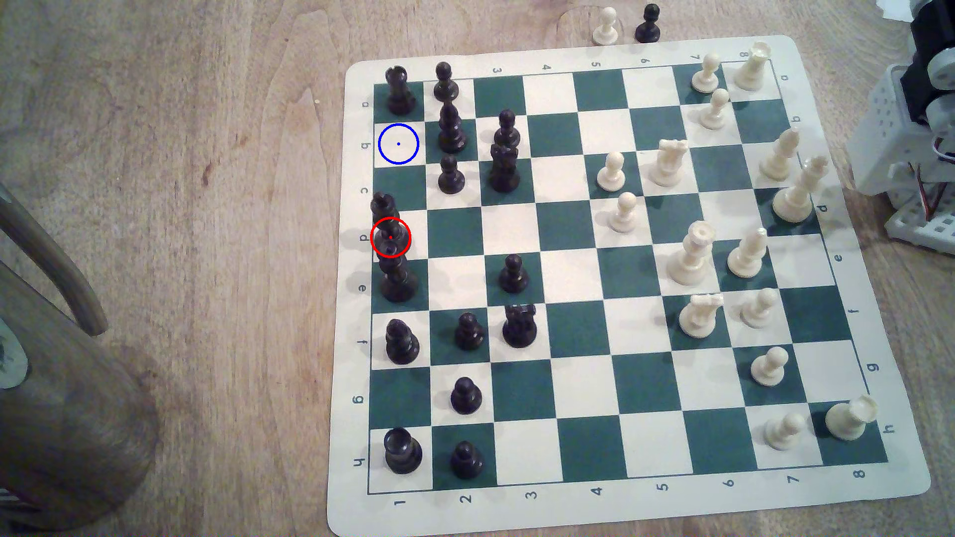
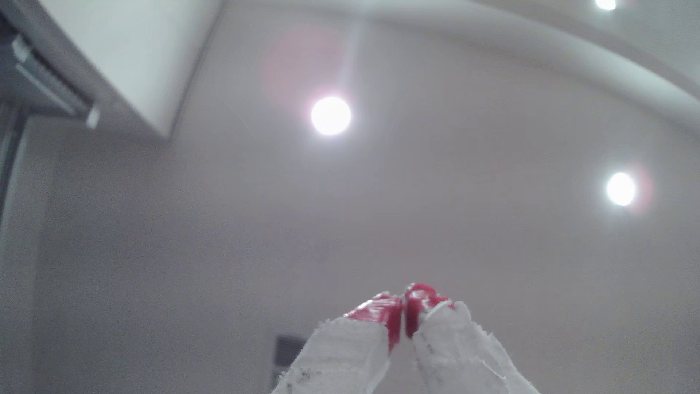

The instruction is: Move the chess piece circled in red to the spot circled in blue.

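Observation:
The chess piece circled in red is a tall glossy black piece on a white square in the board's column nearest the exterior view's left, with the red ring around its base. The spot circled in blue is a bare cream square two squares further back in that column. In the wrist view my gripper points up at a ceiling with round lamps. Its red, white-taped fingertips are pressed together with nothing between them. The arm's white base stands off the board at the exterior view's right edge.
Around the blue spot stand a black rook behind it and a tall black piece beside it. Another tall black piece crowds the circled one from the front. Two pawns stand off the board. A rounded object with a curved handle is at the left.

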